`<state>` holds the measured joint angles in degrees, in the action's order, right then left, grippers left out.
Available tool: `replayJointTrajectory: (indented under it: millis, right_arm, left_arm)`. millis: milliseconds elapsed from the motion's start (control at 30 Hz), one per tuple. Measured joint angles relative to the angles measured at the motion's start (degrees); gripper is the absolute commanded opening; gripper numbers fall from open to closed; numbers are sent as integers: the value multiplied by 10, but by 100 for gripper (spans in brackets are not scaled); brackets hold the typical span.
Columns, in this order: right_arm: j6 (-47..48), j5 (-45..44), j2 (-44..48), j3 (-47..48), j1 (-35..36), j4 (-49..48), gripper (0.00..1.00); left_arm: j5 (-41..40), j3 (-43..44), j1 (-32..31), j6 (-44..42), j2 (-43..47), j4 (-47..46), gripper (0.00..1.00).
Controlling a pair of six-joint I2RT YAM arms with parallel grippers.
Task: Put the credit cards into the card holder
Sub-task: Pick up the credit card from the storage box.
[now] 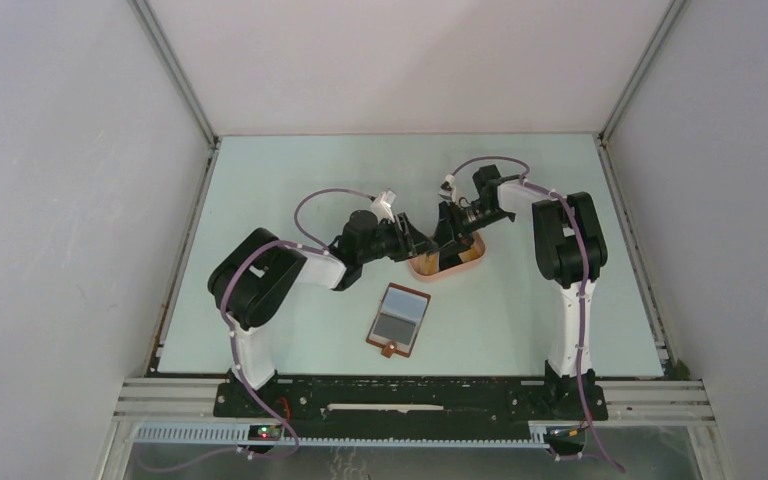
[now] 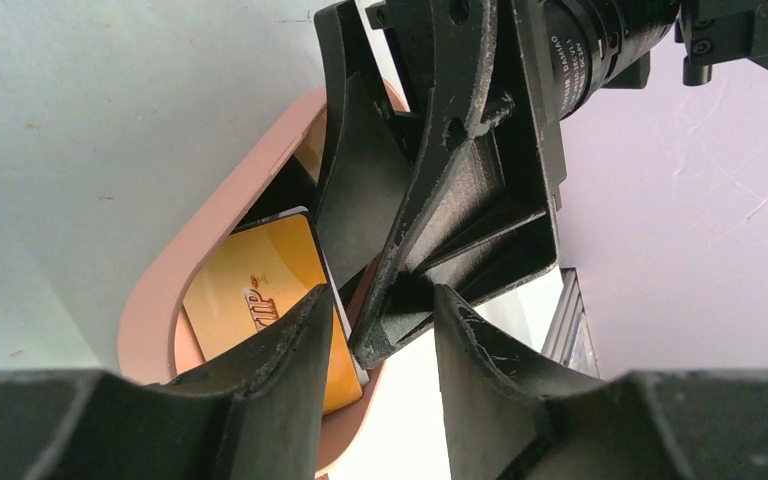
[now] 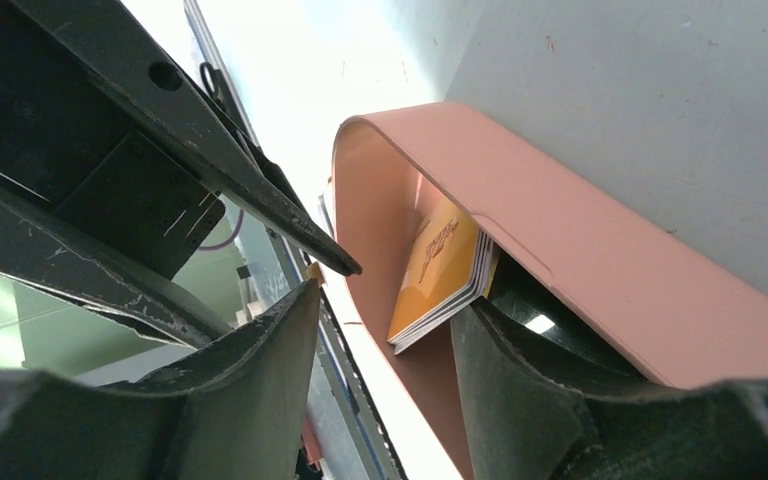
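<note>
A stack of credit cards (image 3: 438,272), a yellow one (image 2: 250,290) on top, leans inside the pink tray (image 1: 472,258). My left gripper (image 2: 380,335) is open and straddles the tray's rim, one finger (image 2: 270,370) over the yellow card, the other outside. My right gripper (image 3: 385,330) is open across the same wall; its inner finger (image 3: 520,380) touches the stack's lower edge. The two grippers (image 1: 418,247) (image 1: 447,243) meet tip to tip over the tray. The card holder (image 1: 398,318) lies open on the table nearer the bases, with a grey card in it.
The right gripper's black body (image 2: 440,180) fills the middle of the left wrist view, very close to my left fingers. The left gripper's finger (image 3: 260,210) crosses the right wrist view. White walls enclose the pale green table (image 1: 290,180).
</note>
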<state>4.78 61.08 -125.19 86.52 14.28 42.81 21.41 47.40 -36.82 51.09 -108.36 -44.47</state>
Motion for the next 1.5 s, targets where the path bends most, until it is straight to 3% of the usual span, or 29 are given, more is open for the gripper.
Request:
replayJointTrajectory:
  millis: [200, 567, 933, 1500]
  right_arm:
    - [-43, 15, 0, -16, 3, -35, 53]
    - [-96, 4, 2, -25, 5, -73, 52]
    - [-103, -28, 7, -25, 7, -79, 43]
    - [-103, -27, 14, -30, -12, -78, 38]
  left_arm:
    - [-7, 0, 1, -1, 0, 5, 47]
    - [-39, -37, 3, -27, 59, 35, 47]
    - [-58, -66, 3, -56, 121, 66, 47]
    - [-78, -95, 3, -81, 174, 103, 47]
